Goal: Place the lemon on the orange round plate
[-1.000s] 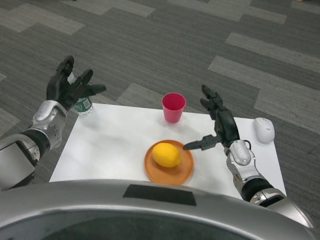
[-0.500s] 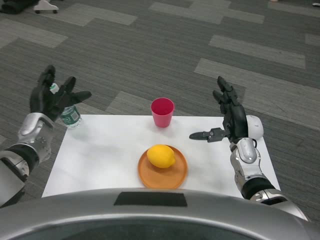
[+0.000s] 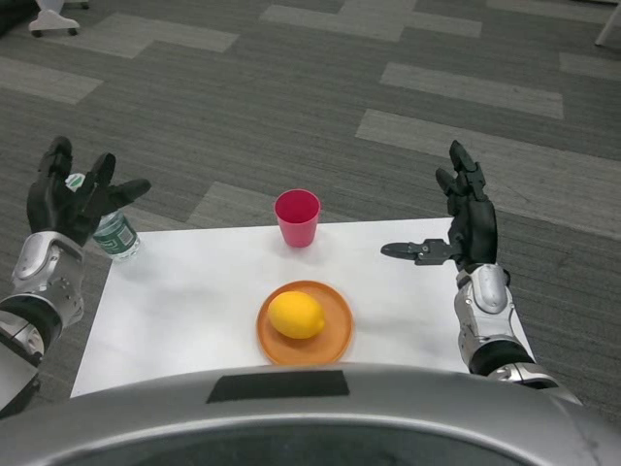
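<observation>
Lemon: the lemon (image 3: pixel 296 315) lay on the orange round plate (image 3: pixel 336 339), at the table's six o'clock edge, touched by neither hand.
Table: the white table (image 3: pixel 194 301) carried the plate near its front.
Right hand: the right hand (image 3: pixel 466 228) stood at three o'clock, fingers spread and holding nothing; over the last second it had drawn up and away from the plate.
Left hand: the left hand (image 3: pixel 70 199) hung at nine o'clock off the table's corner, fingers apart and empty, in front of a water bottle (image 3: pixel 115 233).
Cup: a pink cup (image 3: pixel 296 217) stood at twelve o'clock, beyond the plate.
Judgement: with both hands clear, the placing looked finished.
</observation>
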Controlling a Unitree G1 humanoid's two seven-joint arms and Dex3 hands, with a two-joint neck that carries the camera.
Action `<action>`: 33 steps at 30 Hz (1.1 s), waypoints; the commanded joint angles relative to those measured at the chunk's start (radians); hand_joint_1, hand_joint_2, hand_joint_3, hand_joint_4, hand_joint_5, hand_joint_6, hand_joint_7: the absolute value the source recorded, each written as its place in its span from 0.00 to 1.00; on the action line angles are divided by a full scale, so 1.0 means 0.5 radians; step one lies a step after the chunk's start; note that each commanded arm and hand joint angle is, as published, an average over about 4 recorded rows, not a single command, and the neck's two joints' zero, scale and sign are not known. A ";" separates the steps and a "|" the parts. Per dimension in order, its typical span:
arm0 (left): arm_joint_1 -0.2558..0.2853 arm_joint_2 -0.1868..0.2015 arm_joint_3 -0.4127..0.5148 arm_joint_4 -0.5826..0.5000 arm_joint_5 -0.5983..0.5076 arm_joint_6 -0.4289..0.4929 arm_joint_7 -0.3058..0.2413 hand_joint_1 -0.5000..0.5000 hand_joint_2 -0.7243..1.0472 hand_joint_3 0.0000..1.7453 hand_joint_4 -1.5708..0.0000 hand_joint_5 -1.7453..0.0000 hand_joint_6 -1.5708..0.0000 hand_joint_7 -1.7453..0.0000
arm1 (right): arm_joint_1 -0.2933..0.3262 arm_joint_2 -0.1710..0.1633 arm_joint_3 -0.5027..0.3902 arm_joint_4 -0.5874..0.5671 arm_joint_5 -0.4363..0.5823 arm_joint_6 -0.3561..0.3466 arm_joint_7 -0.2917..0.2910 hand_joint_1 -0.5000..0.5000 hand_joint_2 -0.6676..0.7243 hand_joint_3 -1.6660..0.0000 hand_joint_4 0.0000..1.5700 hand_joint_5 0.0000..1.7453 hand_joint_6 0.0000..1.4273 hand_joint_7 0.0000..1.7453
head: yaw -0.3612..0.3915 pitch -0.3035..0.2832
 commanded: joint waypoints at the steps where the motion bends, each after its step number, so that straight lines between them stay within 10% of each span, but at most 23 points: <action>1: -0.035 -0.013 0.041 0.019 -0.006 -0.005 0.003 1.00 0.95 0.04 0.95 1.00 1.00 1.00 | -0.001 -0.002 -0.043 0.002 0.015 -0.026 -0.004 0.54 0.45 0.86 0.00 0.39 0.00 0.08 | -0.037 0.010; 33: -0.050 -0.015 0.129 0.082 0.006 -0.001 0.000 1.00 0.95 0.05 0.95 1.00 1.00 1.00 | -0.001 -0.012 -0.127 0.051 0.015 -0.026 0.002 0.54 0.41 0.86 0.00 0.39 0.00 0.08 | -0.161 -0.053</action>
